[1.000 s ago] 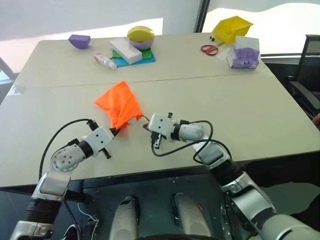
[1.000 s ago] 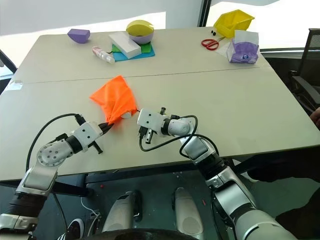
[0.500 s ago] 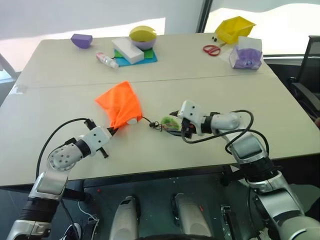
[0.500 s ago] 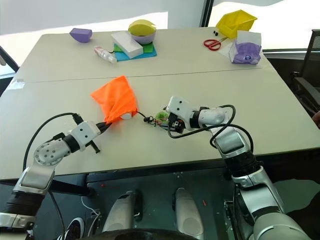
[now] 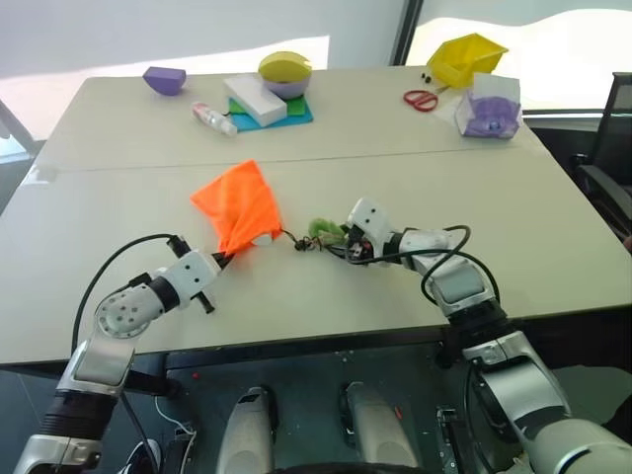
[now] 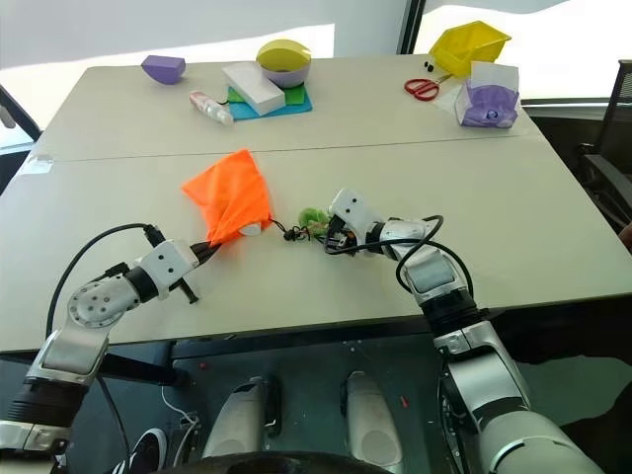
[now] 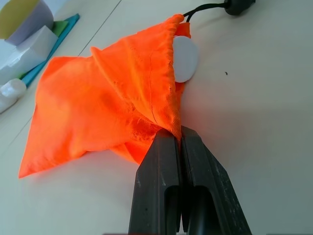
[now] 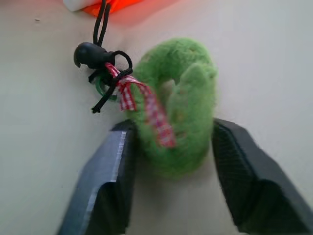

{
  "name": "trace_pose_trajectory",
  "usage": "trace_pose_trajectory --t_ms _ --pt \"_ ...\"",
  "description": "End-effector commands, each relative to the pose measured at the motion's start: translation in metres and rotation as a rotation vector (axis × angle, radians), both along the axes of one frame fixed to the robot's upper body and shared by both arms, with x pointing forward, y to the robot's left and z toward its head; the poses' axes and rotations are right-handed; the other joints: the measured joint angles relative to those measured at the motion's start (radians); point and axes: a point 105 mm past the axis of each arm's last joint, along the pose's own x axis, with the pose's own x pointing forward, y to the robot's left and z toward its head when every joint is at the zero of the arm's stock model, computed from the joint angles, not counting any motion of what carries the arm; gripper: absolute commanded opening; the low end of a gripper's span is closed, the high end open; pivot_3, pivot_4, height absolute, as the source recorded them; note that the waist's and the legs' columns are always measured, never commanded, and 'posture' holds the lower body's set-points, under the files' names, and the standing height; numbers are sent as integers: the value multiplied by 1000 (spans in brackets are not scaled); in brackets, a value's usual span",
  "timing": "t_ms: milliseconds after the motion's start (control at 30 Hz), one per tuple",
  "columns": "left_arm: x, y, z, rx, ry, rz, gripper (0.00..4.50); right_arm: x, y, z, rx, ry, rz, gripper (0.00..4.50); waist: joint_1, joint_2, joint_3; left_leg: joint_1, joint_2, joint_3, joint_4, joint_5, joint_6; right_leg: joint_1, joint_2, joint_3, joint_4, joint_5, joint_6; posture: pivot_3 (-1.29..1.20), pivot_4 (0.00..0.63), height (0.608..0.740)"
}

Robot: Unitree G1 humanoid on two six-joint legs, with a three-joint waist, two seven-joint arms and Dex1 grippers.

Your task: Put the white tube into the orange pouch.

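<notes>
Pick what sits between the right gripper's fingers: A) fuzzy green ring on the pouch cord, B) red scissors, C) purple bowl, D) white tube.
A: the right gripper has one finger on each side of the fuzzy green ring tied to the dark cord of the orange pouch.

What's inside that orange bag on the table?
A rounded white end pokes out of the orange pouch's mouth; it may be the white tube. The fabric covers the rest, so nothing more inside can be seen.

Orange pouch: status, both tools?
Left tool shut on orange pouch edge. Right tool straddling green fuzzy ring on the cord. White tube poking from pouch mouth. Nothing in the way.
</notes>
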Motion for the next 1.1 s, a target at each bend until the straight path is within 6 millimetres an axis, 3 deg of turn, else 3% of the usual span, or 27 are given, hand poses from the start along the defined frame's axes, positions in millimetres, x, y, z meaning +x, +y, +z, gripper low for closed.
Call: trace_pose_trajectory --t_ms 33,67,433,533,733,933,1100 --pt "0 0 8 3 -28 -7 0 -9 -2 14 44 -34 52 364 1 0 0 0 0 0 0 0 0 0 0 0 0 0 0 0 150 740" --pt "0 0 8 3 -28 -7 0 -12 -2 16 52 -34 65 37 2 0 0 0 0 0 0 0 0 0 0 0 -1 0 0 0 150 740" --pt "-2 -1 9 -71 22 -23 0 -48 -13 36 157 -6 113 37 0 0 0 0 0 0 0 0 0 0 0 0 0 -1 1 0 150 740" --pt "-6 -4 15 -122 29 -58 829 -52 -18 25 114 -9 98 0 1 0 0 0 0 0 0 0 0 0 0 0 -1 -1 1 0 150 740" --pt "-14 -11 25 -221 89 -120 3829 -45 -9 21 96 -29 86 0 -1 0 0 0 0 0 1 0 0 0 0 0 -1 -1 1 0 150 740" --pt "-16 -11 46 -222 87 -208 3829 -38 -18 19 70 -49 54 0 3 0 0 0 0 0 1 0 0 0 0 0 -2 -1 1 0 150 740" --pt "0 -31 61 -181 139 -355 3829 -31 -19 16 56 -61 44 0 5 0 0 -1 0 0 4 0 0 2 0 0 -3 0 1 0 150 740"
